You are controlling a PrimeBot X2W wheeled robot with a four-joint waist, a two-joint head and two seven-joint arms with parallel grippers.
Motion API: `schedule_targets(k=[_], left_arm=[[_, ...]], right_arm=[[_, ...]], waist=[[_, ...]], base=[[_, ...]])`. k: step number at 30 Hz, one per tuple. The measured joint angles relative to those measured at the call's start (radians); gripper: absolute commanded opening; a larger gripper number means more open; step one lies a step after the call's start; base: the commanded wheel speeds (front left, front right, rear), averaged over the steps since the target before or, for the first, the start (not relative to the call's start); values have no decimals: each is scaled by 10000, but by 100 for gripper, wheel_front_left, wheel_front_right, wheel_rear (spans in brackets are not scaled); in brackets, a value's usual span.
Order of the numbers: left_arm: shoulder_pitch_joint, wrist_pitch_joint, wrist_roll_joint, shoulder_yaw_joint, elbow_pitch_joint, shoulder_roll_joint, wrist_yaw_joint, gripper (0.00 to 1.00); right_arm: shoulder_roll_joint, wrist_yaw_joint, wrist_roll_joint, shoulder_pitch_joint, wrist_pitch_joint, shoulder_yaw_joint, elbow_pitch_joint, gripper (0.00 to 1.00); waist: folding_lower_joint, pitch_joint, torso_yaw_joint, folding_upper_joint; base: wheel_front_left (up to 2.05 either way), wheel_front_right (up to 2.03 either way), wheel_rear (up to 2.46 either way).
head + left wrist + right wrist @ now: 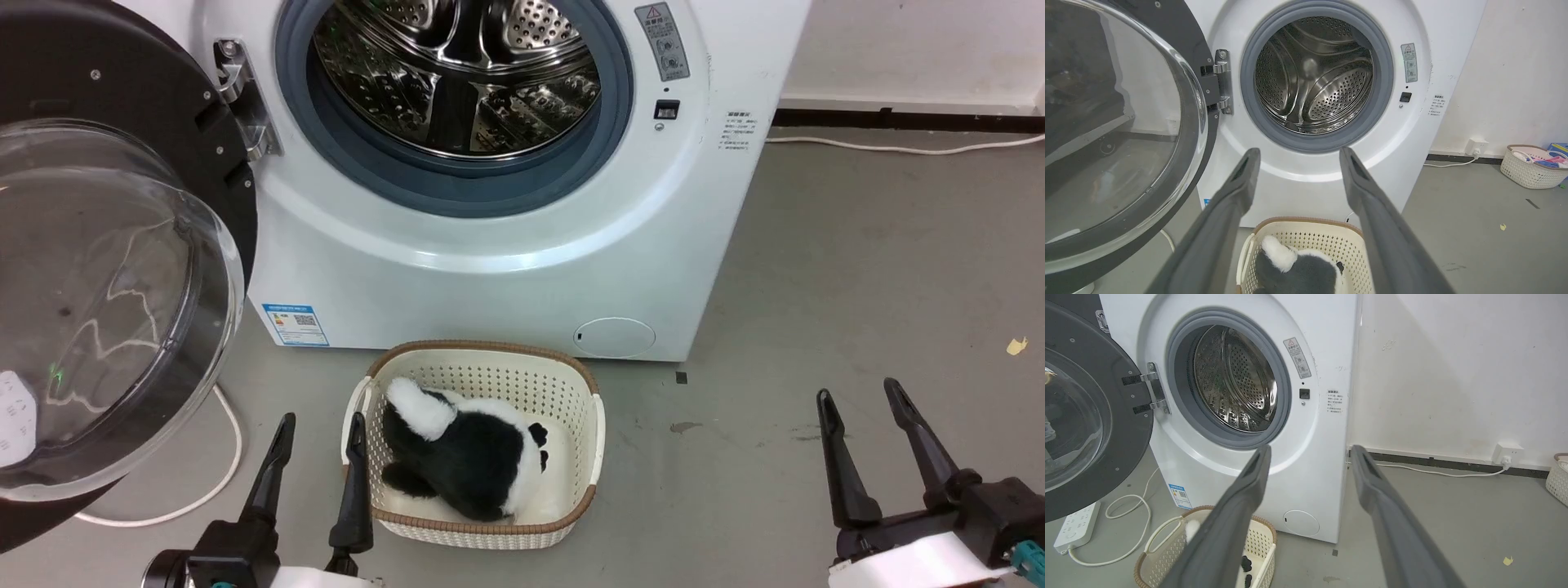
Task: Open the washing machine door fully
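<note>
Dark jaws of left gripper (322, 418) and right gripper (857, 388) are spread wide, nothing held; washing machine door (106, 286) is swung out left of washing machine (490, 278); power strip (1075, 526) is seen from right wrist.

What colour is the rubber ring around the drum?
Grey; the ring shows best in the left wrist view.

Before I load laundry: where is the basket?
In the head view, the basket sits on the floor before the washing machine, just right of the left gripper.
</note>
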Motion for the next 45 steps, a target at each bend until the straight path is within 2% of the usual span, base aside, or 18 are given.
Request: schedule_targets(k=[14,15,45], left_arm=[[0,0,65,-268,0,0,203,100],[-2,8,67,-270,-2,0,198,0],[-39,556,276,-121,98,-2,165,0]], right_arm=[[0,0,0,48,0,86,82,100],[-2,0,0,49,4,92,86,0],[-4,0,-105,45,546,173,79,0]], waist=[[0,12,3,0],[0,20,4,0],[0,-116,-5,0]], base=[[0,0,0],[0,0,0],[0,0,0]])
